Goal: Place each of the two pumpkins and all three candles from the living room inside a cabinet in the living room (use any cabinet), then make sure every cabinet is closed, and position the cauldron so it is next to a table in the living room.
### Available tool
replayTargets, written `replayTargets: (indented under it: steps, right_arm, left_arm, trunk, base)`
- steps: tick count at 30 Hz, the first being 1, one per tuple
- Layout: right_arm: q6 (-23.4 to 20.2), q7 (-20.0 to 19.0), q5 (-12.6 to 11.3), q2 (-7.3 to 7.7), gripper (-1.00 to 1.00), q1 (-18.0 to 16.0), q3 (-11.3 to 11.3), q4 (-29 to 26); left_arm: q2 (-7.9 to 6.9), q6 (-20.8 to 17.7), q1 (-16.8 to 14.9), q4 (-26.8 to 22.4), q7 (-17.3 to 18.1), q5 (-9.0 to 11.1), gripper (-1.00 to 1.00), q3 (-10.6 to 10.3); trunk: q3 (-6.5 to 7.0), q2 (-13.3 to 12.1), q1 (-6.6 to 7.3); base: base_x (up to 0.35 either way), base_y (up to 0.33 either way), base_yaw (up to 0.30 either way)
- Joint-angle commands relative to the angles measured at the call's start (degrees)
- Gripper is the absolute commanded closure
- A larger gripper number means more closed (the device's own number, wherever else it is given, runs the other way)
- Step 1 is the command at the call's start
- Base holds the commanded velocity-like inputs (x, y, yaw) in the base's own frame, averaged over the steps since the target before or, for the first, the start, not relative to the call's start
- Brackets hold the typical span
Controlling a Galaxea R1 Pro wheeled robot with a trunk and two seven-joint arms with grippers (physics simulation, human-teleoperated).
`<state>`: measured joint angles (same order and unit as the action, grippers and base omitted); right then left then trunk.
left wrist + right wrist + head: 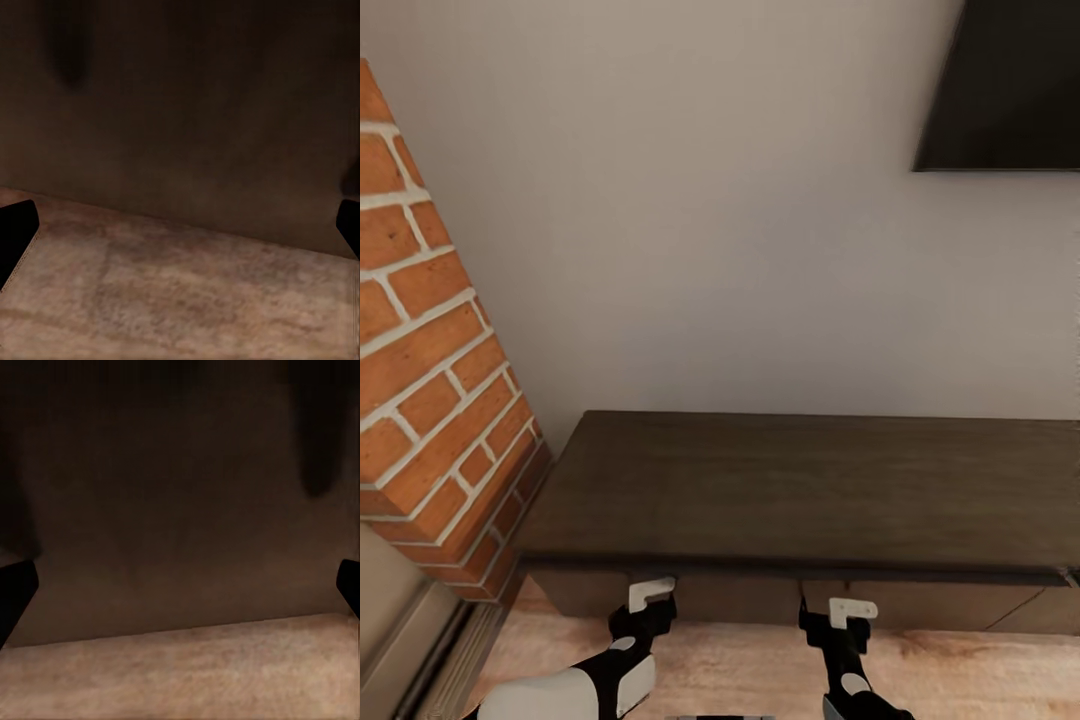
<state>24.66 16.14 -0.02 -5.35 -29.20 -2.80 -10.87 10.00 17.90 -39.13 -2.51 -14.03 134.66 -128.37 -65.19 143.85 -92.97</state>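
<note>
1. The cabinet [800, 490] stands against the wall, drawer fronts flush, beside a brick column [430, 380].
2. Left end effector [650, 592] and right end effector [852, 610] hover spread wide, empty, near its front.
3. No readable writing.

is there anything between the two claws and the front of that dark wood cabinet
Nothing visible. The left claw and right claw hang just before the long low dark-brown wood cabinet, with bare drawer front ahead in both wrist views and light wooden floor below. Both claws are open and empty.
</note>
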Motion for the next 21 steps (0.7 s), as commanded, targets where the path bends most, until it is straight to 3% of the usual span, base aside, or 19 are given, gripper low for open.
replayTargets:
  steps: [1, 21]
  right_arm:
    - [0.0, 0.4, 0.5, 0.01, -1.00, -0.1, -0.5, -1.4]
    - [0.0, 0.4, 0.5, 0.02, -1.00, -0.1, -0.5, -1.4]
  left_arm:
    - [0.00, 0.3, -0.9, 0.0, -0.4, 0.3, -1.00, -0.6]
    - [0.00, 0.2, -0.9, 0.0, -0.6, 0.3, -1.00, -0.6]
  trunk:
    - [-0.02, 0.0, 0.06]
    - [-0.02, 0.0, 0.06]
  base:
    - [-0.309, 0.000, 0.000]
    - [-0.304, 0.000, 0.000]
